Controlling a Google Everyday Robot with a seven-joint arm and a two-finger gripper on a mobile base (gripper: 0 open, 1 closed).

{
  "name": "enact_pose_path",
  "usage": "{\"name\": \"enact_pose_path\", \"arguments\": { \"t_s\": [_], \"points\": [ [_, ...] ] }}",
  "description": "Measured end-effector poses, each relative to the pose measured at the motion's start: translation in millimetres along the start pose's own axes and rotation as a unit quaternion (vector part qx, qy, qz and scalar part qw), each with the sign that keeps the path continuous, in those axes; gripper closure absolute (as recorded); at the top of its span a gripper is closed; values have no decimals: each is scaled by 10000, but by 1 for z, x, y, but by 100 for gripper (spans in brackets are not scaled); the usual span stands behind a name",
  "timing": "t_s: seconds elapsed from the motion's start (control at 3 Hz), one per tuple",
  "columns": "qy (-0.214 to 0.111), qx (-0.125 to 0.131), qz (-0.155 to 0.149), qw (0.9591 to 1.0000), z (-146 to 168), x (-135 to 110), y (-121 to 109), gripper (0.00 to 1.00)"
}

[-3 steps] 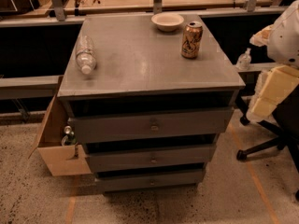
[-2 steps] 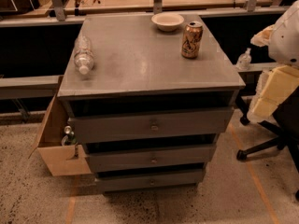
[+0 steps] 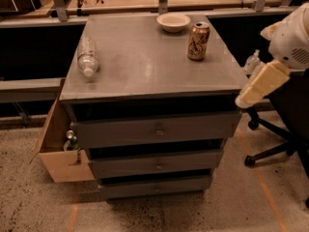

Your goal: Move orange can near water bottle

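Grey cabinet top (image 3: 140, 71): water bottle (image 3: 87, 56) lies at the left edge, and orange can (image 3: 198, 41) stands well apart at back right. Your gripper (image 3: 245, 98) hangs off the right side, touching nothing, and I can't tell its state. I'd say the whole move is left.

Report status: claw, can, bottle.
Claw off cabinet's right front corner, away from orange can. Can upright, back right, beside bowl. Water bottle lying at left. Bowl outside path.

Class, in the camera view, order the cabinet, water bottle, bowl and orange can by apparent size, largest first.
Largest: cabinet.
Then water bottle, orange can and bowl: too alike to rank.
The gripper hangs right of it.
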State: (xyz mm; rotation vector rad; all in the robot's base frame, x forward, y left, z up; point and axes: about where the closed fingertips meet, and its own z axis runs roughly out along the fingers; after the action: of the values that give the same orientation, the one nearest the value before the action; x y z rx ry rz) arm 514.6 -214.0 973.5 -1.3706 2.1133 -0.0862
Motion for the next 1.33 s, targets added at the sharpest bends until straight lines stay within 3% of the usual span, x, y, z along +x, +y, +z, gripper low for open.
{"name": "enact_pose_path", "arguments": {
  "t_s": [0.33, 0.67, 1.0, 1.33],
  "points": [
    [-639, 282, 400, 9968, 25, -6, -34, 0],
    [-1337, 254, 733, 9880, 50, -15, -59, 0],
    [-2042, 219, 1011, 9735, 76, -14, -81, 0],
    [-2693, 301, 1207, 9550, 98, -14, -112, 0]
  ]
}}
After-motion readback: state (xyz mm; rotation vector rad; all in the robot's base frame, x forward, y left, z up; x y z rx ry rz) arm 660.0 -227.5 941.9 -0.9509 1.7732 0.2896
